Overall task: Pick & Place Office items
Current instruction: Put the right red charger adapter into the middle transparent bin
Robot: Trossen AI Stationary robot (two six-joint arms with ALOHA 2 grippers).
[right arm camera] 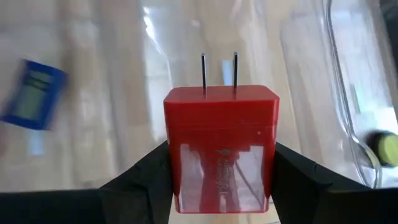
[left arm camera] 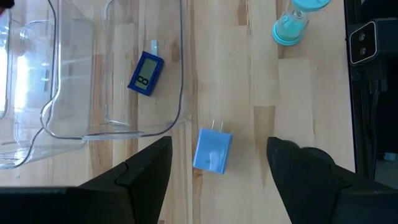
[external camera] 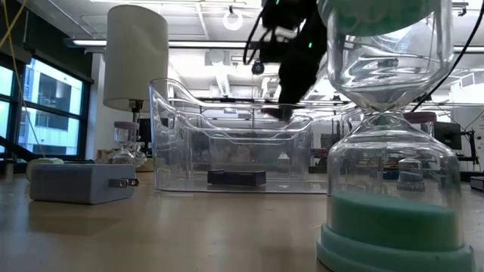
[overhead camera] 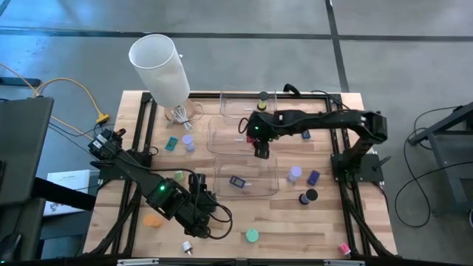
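Observation:
My right gripper (overhead camera: 262,151) hangs over the clear bins, shut on a red plug adapter (right arm camera: 221,146); in the low view my right gripper (external camera: 291,83) is above the near bin (external camera: 234,151). My left gripper (left arm camera: 219,143) is open near the table's near edge, its fingers hanging high above a light blue plug adapter (left arm camera: 212,150) that lies flat on the wood, without touching it. In the high view my left gripper (overhead camera: 209,216) hides that adapter. A blue timer (left arm camera: 146,73) lies on the near bin's floor. My right gripper pinches the red plug adapter between its two fingers, one on each opposite side wall (right arm camera: 173,155). The fingers come from above, pointing down. The adapter is lifted clear over the bins, its two metal prongs (right arm camera: 219,70) pointing away from the gripper.
Three clear bins (overhead camera: 246,175) stand mid-table, a tall white cylinder (overhead camera: 159,66) at the far left. A teal hourglass (overhead camera: 252,236) is near the front edge. Loose pieces lie about: orange disc (overhead camera: 152,219), lavender disc (overhead camera: 295,174), purple block (overhead camera: 313,177), black disc (overhead camera: 308,196), pink block (overhead camera: 344,249).

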